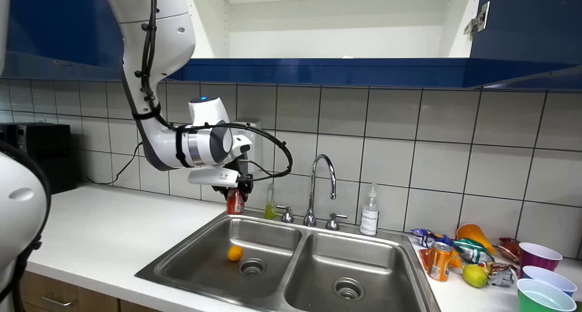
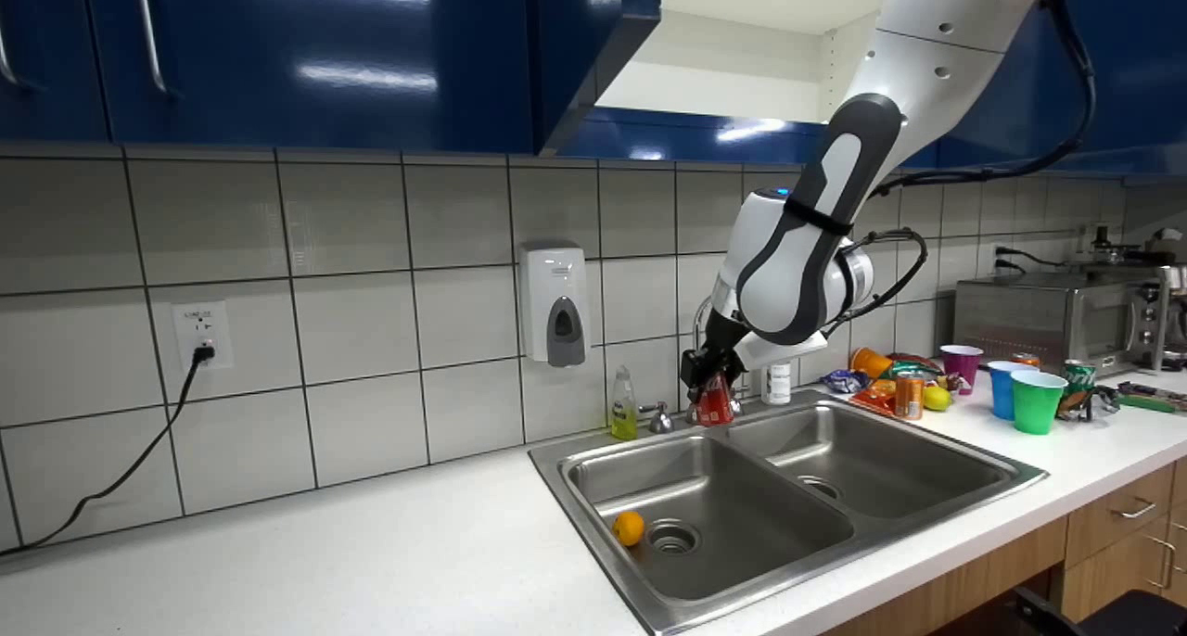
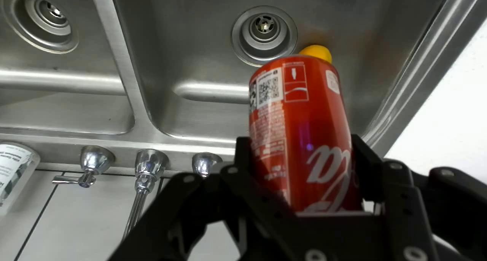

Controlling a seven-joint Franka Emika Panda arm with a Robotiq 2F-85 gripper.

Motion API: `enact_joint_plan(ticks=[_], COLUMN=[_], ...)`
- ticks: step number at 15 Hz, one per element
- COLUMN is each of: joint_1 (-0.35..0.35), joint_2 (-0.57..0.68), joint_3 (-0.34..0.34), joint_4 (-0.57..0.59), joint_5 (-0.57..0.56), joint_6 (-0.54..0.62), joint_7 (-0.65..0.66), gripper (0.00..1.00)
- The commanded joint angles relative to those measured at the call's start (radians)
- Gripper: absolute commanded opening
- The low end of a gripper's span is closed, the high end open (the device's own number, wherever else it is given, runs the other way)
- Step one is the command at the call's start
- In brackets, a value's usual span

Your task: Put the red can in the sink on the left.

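Your gripper (image 3: 302, 154) has its fingers (image 3: 370, 166) clamped on the sides of the red can (image 3: 298, 120), which hangs over the left basin (image 1: 200, 262) of the sink (image 1: 292, 262); its exact height you cannot tell. In the wrist view the can looks glossy and bright red, with big white script (image 3: 330, 166) at the gripper's end, only partly in sight. Towards its far end you see a square code (image 3: 269, 90) on a pale patch, outlined icon boxes (image 3: 295, 82) beside it, small print (image 3: 271, 129) below it, and a white label (image 3: 333, 81) near the edge. A violet gleam lies mid-side. An orange fruit (image 1: 235, 253) sits in the same basin, by the drain (image 1: 253, 267).
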Motion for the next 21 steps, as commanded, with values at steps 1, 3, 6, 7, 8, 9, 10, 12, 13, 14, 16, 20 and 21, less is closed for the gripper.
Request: enact_joint_plan(ticks=[1,3,6,7,8,9,10,12,13,14,16,20,21], joint_1=[0.001,0.001,0.001,0.002,0.002,0.002,0.002,0.002,0.002,0.002,0.002,0.002,0.005], joint_2=[0.003,0.004,0.004,0.003,0.004,0.004,0.004,0.004,0.004,0.004,0.004,0.026,0.037], joint_3=[0.000,-0.001,-0.001,-0.001,-0.001,-0.001,-0.001,-0.001,-0.001,-0.001,-0.001,-0.009,-0.013], joint_4=[0.002,0.004,0.004,0.005,0.005,0.005,0.005,0.005,0.005,0.005,0.005,0.013,0.019], joint_5=[0.000,0.000,0.000,0.000,0.000,0.000,0.000,0.000,0.000,0.000,0.000,-0.004,-0.003], joint_6=[0.001,0.001,0.001,0.001,0.001,0.001,0.001,0.001,0.001,0.001,0.001,0.028,0.031], joint_7=[0.000,0.000,0.000,0.000,0.000,0.000,0.000,0.000,0.000,0.000,0.000,0.001,0.007], gripper=[0.63,0.63,0.63,0.63,0.63,0.63,0.63,0.63,0.63,0.63,0.63,0.38,0.38])
